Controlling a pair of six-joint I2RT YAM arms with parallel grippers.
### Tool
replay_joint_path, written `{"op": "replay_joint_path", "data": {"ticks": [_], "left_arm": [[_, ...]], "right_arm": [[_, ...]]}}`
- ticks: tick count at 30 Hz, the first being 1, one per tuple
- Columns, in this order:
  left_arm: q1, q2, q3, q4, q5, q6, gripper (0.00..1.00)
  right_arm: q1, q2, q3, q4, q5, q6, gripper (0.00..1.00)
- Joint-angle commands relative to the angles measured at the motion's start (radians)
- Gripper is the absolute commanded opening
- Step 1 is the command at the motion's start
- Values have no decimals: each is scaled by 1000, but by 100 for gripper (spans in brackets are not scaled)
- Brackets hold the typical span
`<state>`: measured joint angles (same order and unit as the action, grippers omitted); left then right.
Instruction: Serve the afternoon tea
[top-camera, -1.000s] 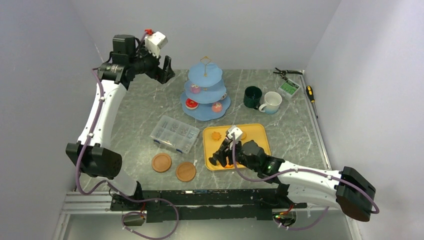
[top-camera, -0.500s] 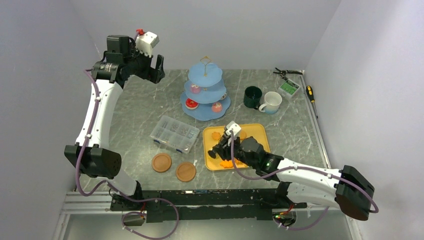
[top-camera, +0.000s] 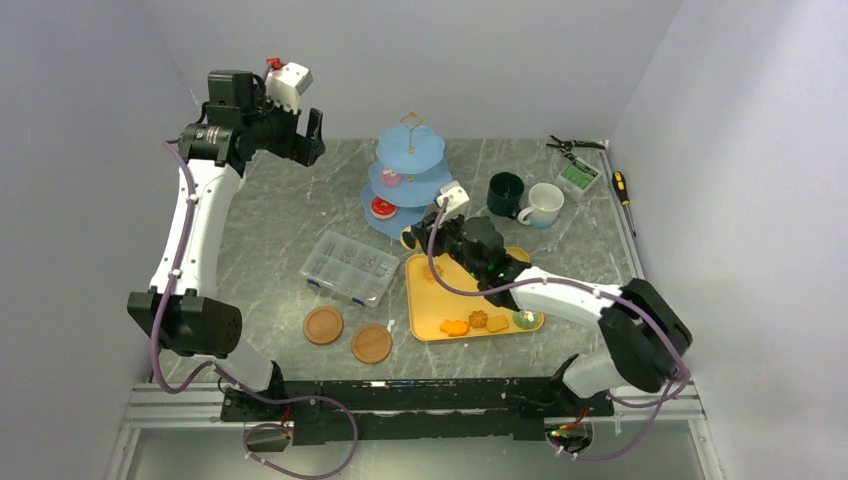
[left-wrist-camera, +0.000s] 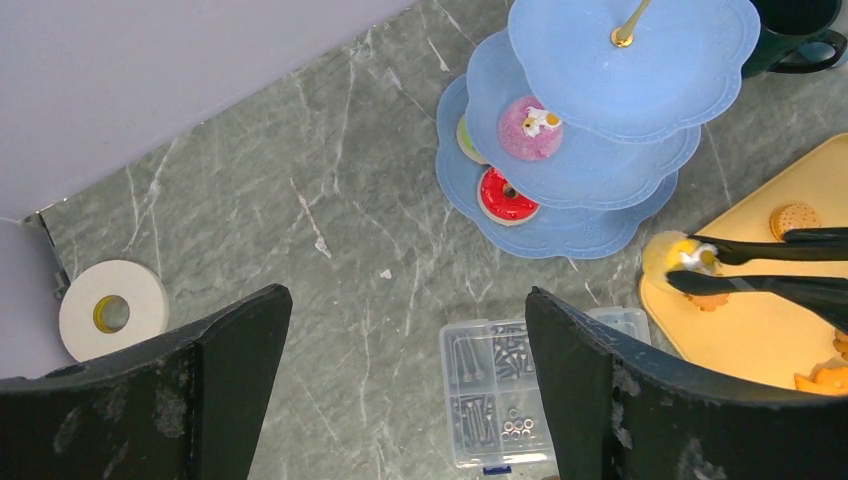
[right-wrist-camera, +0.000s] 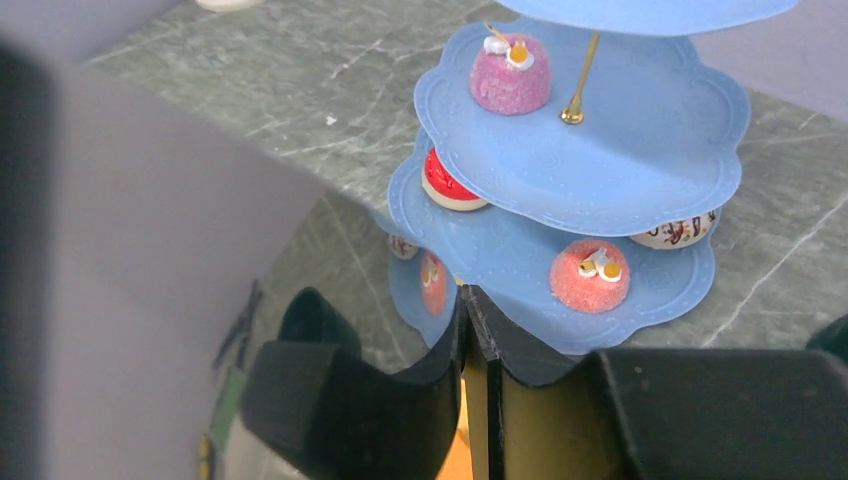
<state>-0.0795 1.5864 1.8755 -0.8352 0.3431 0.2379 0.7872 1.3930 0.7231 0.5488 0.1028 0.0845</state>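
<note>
Left hand: wide open, high over far-left corner.
Right hand: pinching cake just beside stand.
Around: box left of tray.

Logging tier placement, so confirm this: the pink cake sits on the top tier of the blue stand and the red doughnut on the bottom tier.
Wrong tier. The pink cake sits on the middle tier of the blue stand, not the top, as the left wrist view shows. The red doughnut is on the bottom tier, as stated.
</note>
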Motion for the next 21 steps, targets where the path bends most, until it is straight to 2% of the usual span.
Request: {"op": "replay_joint_path", "data": {"ticks": [1, 12, 21], "left_arm": [[6, -42, 5, 36, 22, -4, 93], [7, -36, -5, 43, 35, 2, 93], [9, -41, -20, 52, 45, 5, 93]], "right_arm": [[-8, 75, 75, 142, -13, -16, 33], [-8, 281, 137, 352, 153, -9, 33], [0, 425, 187, 445, 219, 19, 33]]}}
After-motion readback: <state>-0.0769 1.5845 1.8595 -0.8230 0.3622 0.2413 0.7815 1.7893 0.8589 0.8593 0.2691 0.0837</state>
